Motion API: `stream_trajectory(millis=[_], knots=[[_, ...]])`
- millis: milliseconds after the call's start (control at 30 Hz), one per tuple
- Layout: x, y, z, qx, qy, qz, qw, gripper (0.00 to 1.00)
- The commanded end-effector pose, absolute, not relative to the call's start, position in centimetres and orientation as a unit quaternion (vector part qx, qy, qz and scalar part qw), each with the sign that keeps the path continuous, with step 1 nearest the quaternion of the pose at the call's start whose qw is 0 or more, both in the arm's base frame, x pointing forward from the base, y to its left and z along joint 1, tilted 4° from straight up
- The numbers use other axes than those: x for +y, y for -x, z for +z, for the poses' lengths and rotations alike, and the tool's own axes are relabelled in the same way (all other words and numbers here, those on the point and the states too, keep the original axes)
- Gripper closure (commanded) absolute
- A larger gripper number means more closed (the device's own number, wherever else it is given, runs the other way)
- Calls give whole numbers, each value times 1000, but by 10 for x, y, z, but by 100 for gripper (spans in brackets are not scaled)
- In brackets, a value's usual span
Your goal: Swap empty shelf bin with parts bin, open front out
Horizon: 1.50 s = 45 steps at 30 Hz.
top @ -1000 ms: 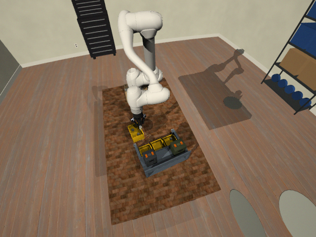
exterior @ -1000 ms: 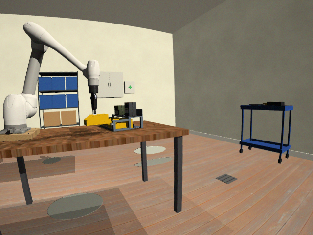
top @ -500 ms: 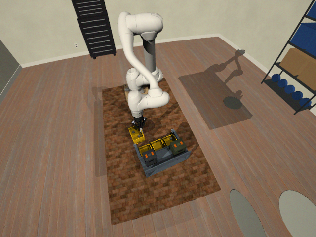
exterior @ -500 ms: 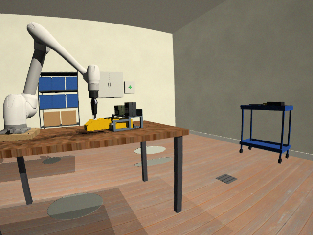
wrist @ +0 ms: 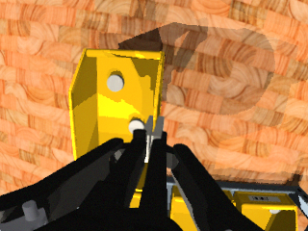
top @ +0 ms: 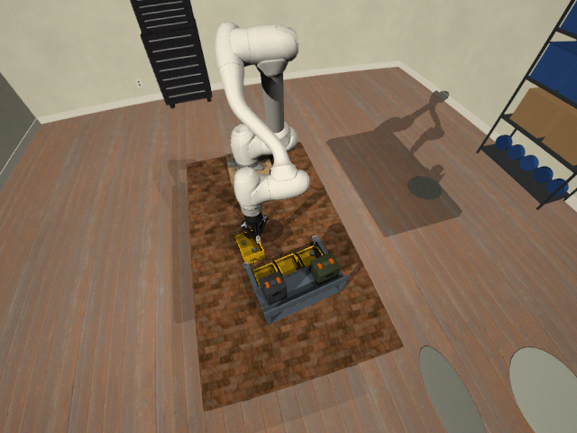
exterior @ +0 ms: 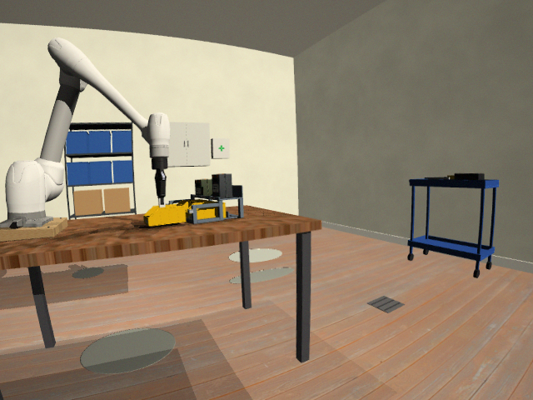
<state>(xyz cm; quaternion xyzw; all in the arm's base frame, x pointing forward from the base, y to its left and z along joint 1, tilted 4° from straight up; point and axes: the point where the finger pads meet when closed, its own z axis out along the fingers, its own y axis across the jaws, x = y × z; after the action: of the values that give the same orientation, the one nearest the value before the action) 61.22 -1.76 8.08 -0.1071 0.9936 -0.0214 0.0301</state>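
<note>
My gripper (top: 256, 237) points straight down and is shut on the thin rim of a yellow open bin (top: 250, 247). It also shows in the wrist view (wrist: 152, 134), pinching the bin's wall. The bin (wrist: 115, 112) holds round grey parts (wrist: 115, 81). In the side view the bin (exterior: 166, 213) sits low at the table top, right beside the grey shelf rack (exterior: 215, 209). The rack (top: 297, 281) holds yellow bins (top: 285, 264) side by side under its low board. I cannot tell which of them is empty.
Two dark cases (top: 273, 287) (top: 325, 269) stand on the rack's top board. The robot base (exterior: 26, 189) stands on a wooden block at the table's far end. A blue cart (exterior: 451, 215) stands off to the right on the floor.
</note>
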Motion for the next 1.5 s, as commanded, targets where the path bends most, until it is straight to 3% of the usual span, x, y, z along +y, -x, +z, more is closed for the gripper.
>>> stream_trajectory(millis=[0, 1467], knots=[[-19, -609, 76, 994, 106, -21, 28, 90], [-20, -603, 72, 994, 106, -21, 28, 90]])
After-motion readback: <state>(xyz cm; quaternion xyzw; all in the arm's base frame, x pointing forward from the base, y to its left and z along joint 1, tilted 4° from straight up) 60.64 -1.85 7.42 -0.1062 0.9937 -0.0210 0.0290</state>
